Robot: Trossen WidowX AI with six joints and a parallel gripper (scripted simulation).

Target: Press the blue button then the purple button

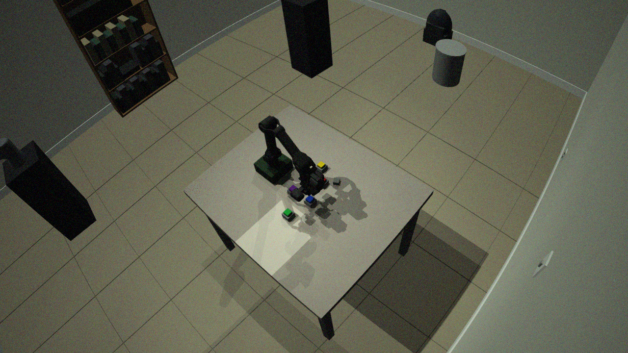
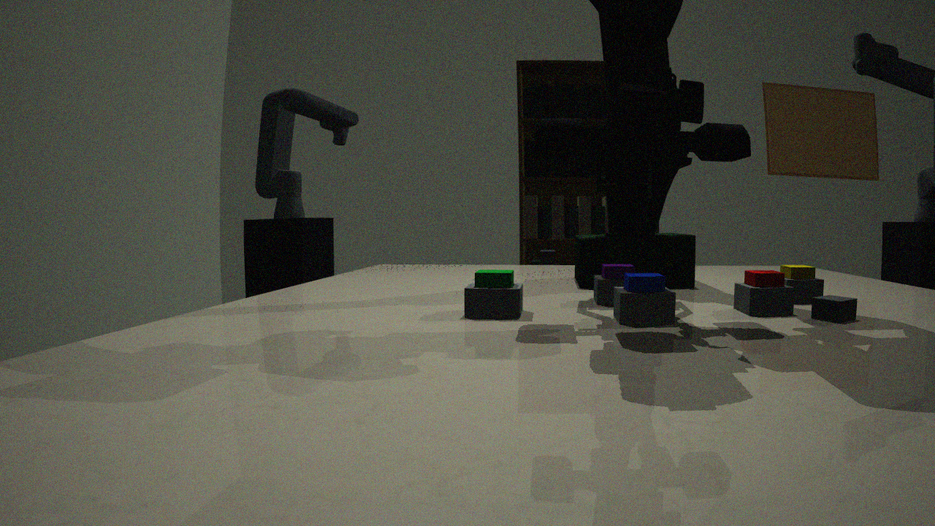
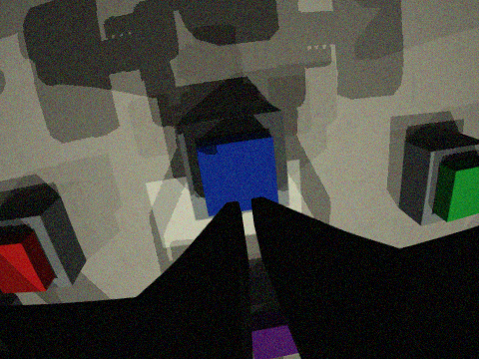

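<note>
The blue button [image 1: 309, 199] [image 2: 643, 282] [image 3: 239, 175] sits on a dark grey base, its cap standing raised. My gripper [image 3: 245, 212] is shut with nothing between its fingers. In the wrist view its tips overlap the near edge of the blue cap; the exterior view shows no finger on the cap, and the tips are lost in the arm's dark shape. The purple button [image 1: 292, 188] [image 2: 617, 269] [image 3: 273, 341] stands nearer the arm's base, its cap raised too. It is partly hidden behind the fingers in the wrist view and behind the blue button in the exterior view.
A green button [image 1: 287, 213] [image 2: 494, 278] [image 3: 464, 191] stands to one side of the blue one. On the other side are a red button [image 2: 764, 279] [image 3: 17, 266], a yellow button [image 1: 321, 164] [image 2: 798, 271] and a small grey block [image 1: 336, 181] [image 2: 834, 309].
</note>
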